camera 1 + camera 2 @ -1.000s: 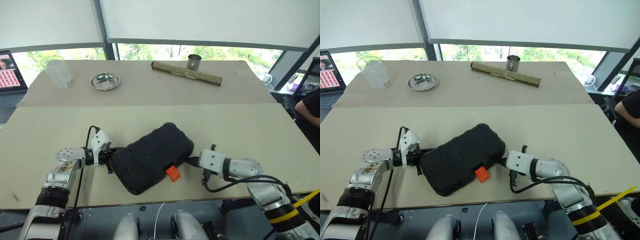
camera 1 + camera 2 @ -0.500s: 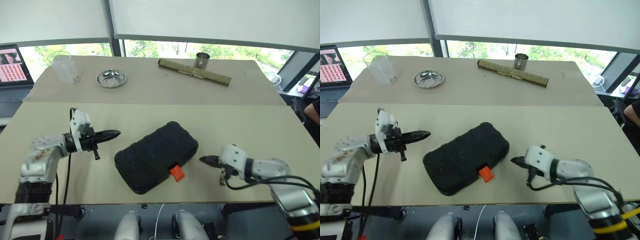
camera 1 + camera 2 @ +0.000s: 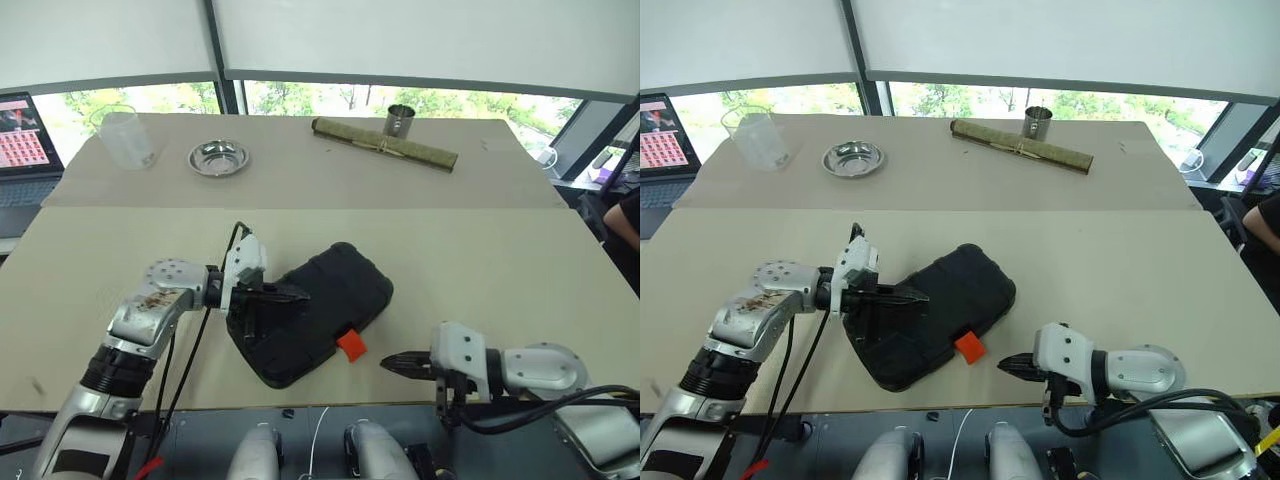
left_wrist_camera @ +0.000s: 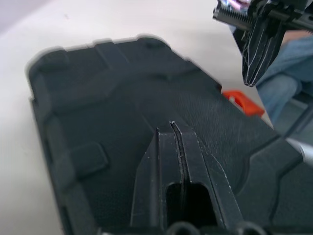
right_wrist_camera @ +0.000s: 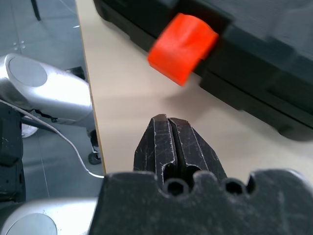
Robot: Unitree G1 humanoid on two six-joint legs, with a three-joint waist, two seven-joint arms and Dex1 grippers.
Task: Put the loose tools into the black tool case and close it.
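Observation:
The black tool case [image 3: 320, 300] lies closed and askew on the near table, its orange latch [image 3: 350, 345] facing the front edge. My left gripper [image 3: 300, 296] is shut and hovers over the lid's left part; in the left wrist view its tips [image 4: 172, 125] sit just above the textured shell [image 4: 98, 112]. My right gripper [image 3: 388, 364] is shut and empty, low by the table's front edge. It points at the latch [image 5: 183, 46] from a short way off to the right. The loose tools are out of view.
On the far table stand a clear plastic cup [image 3: 125, 138], a metal bowl [image 3: 218, 157], a rolled bamboo mat [image 3: 385, 145] and a metal cup [image 3: 398, 120]. A laptop [image 3: 20, 135] sits at the far left. A person [image 3: 625, 215] is at the right edge.
A second ago both grippers were at the case's ends. They drew away; now the left one has swung right over the lid and the right one has pulled back toward the front edge.

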